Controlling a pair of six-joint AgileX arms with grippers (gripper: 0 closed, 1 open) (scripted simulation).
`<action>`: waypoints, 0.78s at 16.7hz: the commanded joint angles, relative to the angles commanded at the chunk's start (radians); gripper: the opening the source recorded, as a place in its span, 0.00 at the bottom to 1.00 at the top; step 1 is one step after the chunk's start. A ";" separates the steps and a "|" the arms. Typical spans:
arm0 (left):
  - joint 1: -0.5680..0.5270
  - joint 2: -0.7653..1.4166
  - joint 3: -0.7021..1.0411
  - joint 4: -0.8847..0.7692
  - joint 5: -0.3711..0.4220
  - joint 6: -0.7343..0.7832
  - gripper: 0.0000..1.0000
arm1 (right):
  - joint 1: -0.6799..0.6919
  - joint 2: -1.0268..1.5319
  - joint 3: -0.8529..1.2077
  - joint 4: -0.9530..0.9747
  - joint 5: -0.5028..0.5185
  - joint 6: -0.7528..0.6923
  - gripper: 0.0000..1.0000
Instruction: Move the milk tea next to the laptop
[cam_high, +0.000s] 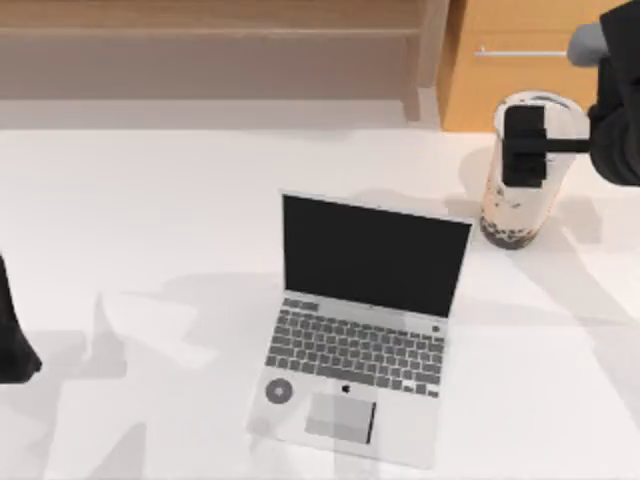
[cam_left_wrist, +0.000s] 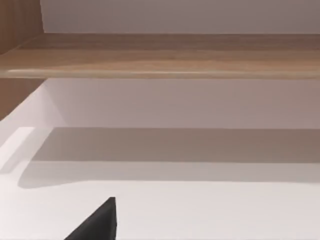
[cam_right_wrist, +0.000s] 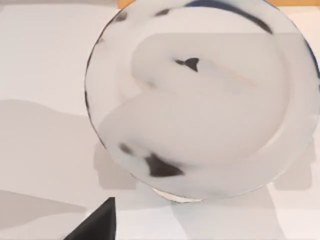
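Two arms: right gripper (cam_high: 527, 147) hangs at the upper part of the milk tea (cam_high: 520, 190); left arm (cam_high: 15, 335) is parked at the table's left edge, its finger spread not discernible
Finger state: one dark finger (cam_high: 524, 145) of the right gripper lies across the cup's near wall; the pair is not closed on the cup; whether it straddles it cannot be told
Milk tea: upright at the table's far right, close to the right fingers, its white lid (cam_right_wrist: 200, 100) close below the right wrist camera; well apart from the laptop (cam_high: 365, 320)
Risk, tipping: the cup is tall and narrow; a push from one finger high on its wall would likely topple it
Risk, slipping: a loose hold on smooth plastic could let it slide out when lifted
Risk, collision: the open screen (cam_high: 375, 255) stands in the path; a low carry could strike it
Surface: plain white table (cam_high: 150, 230), flat
Room: wooden shelf (cam_high: 200, 50) and orange cabinet (cam_high: 510, 50) beyond the fingers, behind the table
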 joint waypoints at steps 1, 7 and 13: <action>0.000 0.000 0.000 0.000 0.000 0.000 1.00 | 0.012 0.044 0.031 -0.014 0.008 0.010 1.00; 0.000 0.000 0.000 0.000 0.000 0.000 1.00 | 0.031 0.112 0.081 -0.037 0.020 0.027 1.00; 0.000 0.000 0.000 0.000 0.000 0.000 1.00 | 0.005 0.211 0.088 0.061 0.006 0.006 1.00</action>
